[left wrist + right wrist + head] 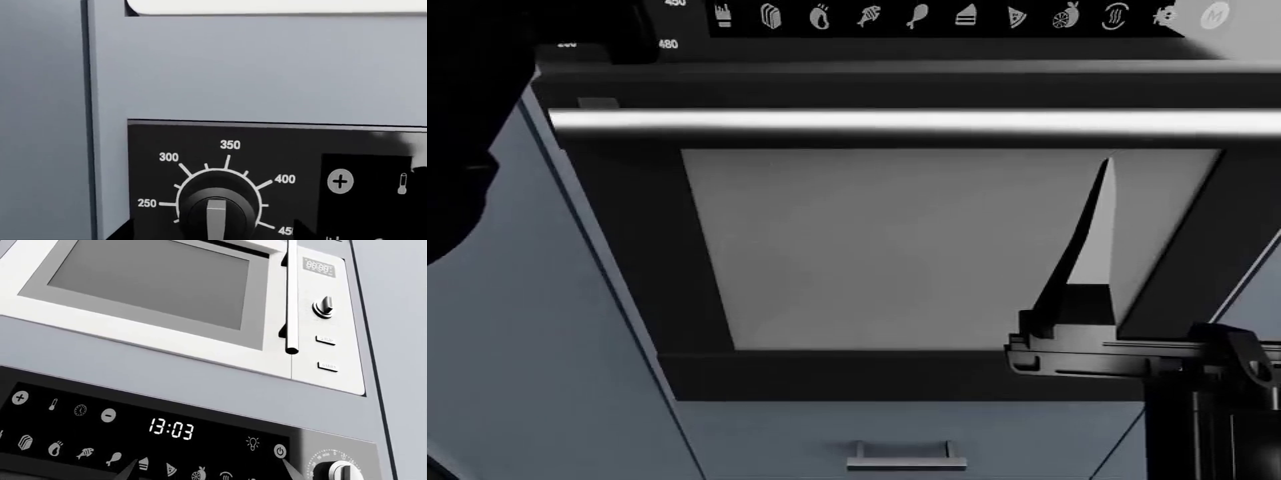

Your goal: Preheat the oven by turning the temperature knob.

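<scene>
Left wrist view: temperature knob (pixel 219 214) is seen close up at the left end of the oven (pixel 280 180) control panel, dark round dial with a grey pointer bar, ringed by white ticks and numbers 250, 300, 350, 400 and a cut-off 45x. The lower half of the knob is cropped by the frame edge. A white plus icon (pixel 340 181) and a thermometer icon (pixel 402 183) sit on the panel beside it. Blue-grey cabinet panel (pixel 253 70) lies above the oven. Two dark left gripper finger tips are visible at the bottom edge, set apart on either side of the knob, so it is open.

Head view: oven window (pixel 894 250) and long silver bar handle (pixel 894 121) fill the frame; a strip of white food icons (pixel 921 16) runs along the top. The knob itself is hidden there: a dark mass, likely the left arm (pixel 481 120), covers the top-left corner, with only the numbers 450 and 480 showing next to it. A pale round "M" control (pixel 1217 16) is at the far right of the strip. Right gripper (pixel 1081 290) is held in front of the window, one thin pale finger (pixel 1090 240) pointing up; from one view, spread or pressed together cannot be told. A drawer with a small metal handle (pixel 908 460) is below the oven.

Right wrist view: clock display (pixel 171 429) reads 13:03 on the oven panel; a white microwave (pixel 173 300) is mounted above. Two finger tips (pixel 130 471) show at the frame edge, set apart, pinching nothing.
</scene>
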Robot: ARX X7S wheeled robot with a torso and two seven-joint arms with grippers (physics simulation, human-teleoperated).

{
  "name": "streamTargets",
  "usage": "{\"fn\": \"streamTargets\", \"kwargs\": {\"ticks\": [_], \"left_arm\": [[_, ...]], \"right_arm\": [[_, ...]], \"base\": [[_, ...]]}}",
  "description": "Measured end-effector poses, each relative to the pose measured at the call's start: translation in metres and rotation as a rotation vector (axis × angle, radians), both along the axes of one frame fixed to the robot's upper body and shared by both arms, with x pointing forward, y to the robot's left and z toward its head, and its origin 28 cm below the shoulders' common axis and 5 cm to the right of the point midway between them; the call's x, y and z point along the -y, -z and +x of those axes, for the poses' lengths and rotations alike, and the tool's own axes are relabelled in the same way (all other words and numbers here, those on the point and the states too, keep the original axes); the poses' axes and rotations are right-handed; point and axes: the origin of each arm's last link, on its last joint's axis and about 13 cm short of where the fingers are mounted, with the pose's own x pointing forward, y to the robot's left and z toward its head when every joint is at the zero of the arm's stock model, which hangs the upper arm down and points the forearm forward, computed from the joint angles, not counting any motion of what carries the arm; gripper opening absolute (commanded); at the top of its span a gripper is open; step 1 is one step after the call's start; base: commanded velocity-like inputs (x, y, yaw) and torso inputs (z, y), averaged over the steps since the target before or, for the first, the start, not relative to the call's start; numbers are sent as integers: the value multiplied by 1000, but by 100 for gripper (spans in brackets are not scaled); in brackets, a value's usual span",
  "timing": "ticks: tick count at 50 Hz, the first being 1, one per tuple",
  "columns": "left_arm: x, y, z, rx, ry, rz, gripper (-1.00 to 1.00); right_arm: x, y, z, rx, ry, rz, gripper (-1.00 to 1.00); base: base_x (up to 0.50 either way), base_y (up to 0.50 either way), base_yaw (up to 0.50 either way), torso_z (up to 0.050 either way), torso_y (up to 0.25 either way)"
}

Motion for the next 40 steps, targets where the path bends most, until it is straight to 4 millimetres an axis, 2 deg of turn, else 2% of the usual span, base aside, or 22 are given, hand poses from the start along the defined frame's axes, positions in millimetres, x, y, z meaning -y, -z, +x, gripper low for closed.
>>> {"fn": "streamTargets", "kwargs": {"ticks": [40], "left_arm": [[2,5,20,-31,-11,9,100]], "right_arm": [[0,0,0,-4,1,-3,100]], "base": [[0,0,0,0,0]]}}
